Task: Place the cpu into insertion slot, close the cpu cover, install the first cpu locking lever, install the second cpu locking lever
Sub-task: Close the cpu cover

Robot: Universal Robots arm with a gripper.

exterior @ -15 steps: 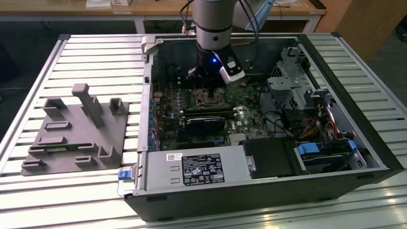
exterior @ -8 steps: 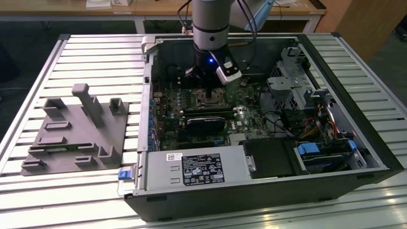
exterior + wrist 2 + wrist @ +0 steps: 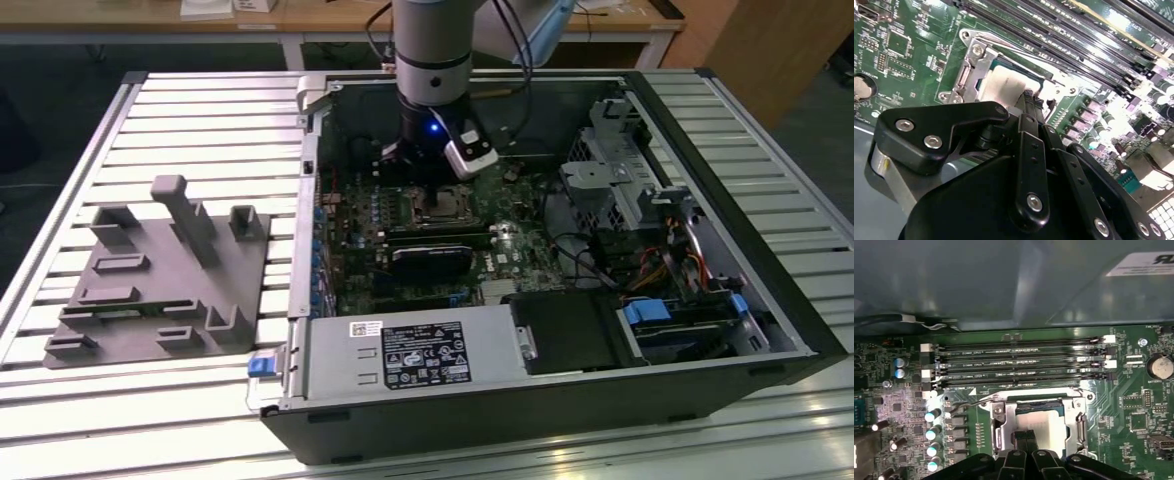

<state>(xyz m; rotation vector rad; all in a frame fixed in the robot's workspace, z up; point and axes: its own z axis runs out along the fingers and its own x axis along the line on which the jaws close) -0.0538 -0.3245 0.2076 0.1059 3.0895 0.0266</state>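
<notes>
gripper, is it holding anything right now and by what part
Nothing, it seems: the gripper has its fingers shut together, nothing between them, tips at the edge of the seated cpu.

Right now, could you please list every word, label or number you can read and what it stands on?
None reads clearly.
Black label on the power supply: too small.
White label on the case wall: cut off, blurred.
White print beside the memory slots: too small.
</notes>
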